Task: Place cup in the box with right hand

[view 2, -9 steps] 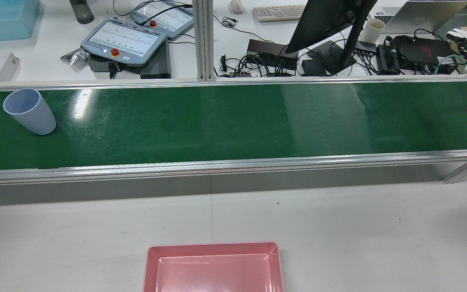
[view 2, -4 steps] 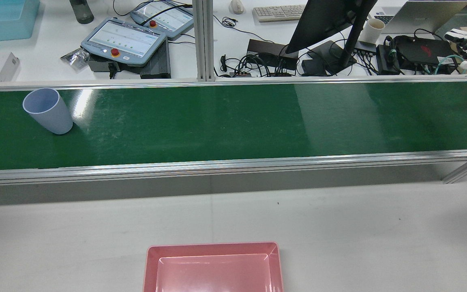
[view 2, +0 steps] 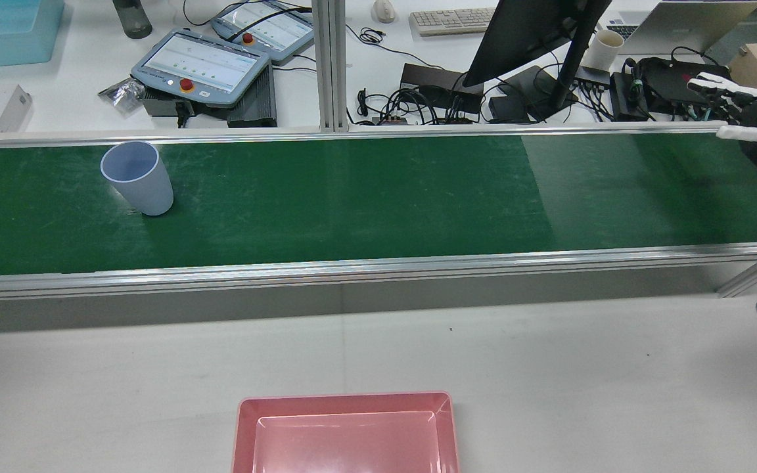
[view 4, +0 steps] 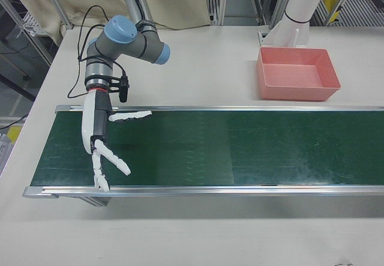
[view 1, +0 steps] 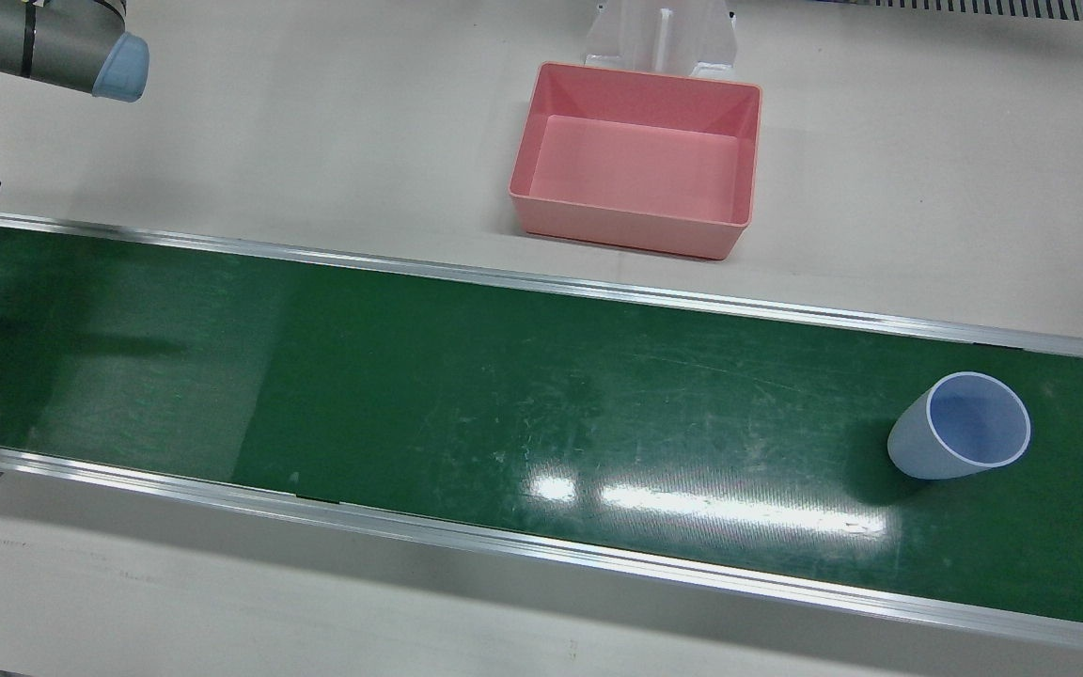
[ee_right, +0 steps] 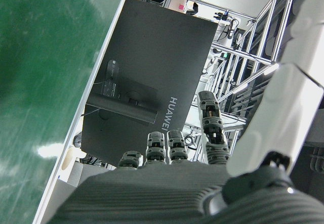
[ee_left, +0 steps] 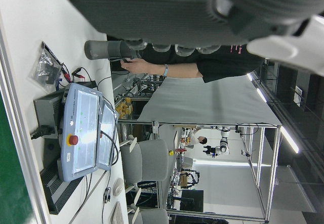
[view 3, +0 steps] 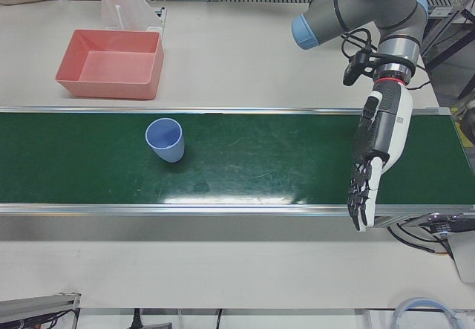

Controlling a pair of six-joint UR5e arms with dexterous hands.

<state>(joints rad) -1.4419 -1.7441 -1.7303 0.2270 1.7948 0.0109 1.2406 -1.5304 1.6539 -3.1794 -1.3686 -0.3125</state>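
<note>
Rear view of the station: a pale blue cup [view 2: 137,177] stands upright, mouth up, on the green belt [view 2: 378,197] toward the robot's left end, well apart from the right hand [view 2: 743,115], which hangs over the belt's opposite end with its fingers spread and nothing in them. The right-front view shows that right hand [view 4: 105,143] pointing level across the belt, thumb out to the side — a pose that looks set to receive a cup, though none is near it. The left hand [view 3: 375,162] hangs over the belt beyond the cup, fingers straight and empty, clear of the work; the task gives it no part. The pink box [view 1: 635,160] sits empty on the white table [view 1: 316,141] beside the belt, about midway along it, seemingly placed so the right arm can swing across and drop the cup in. Judged from this, the grasp has not begun — the hand must first meet the cup, and a tall, light cup could tip if touched off-centre
</note>
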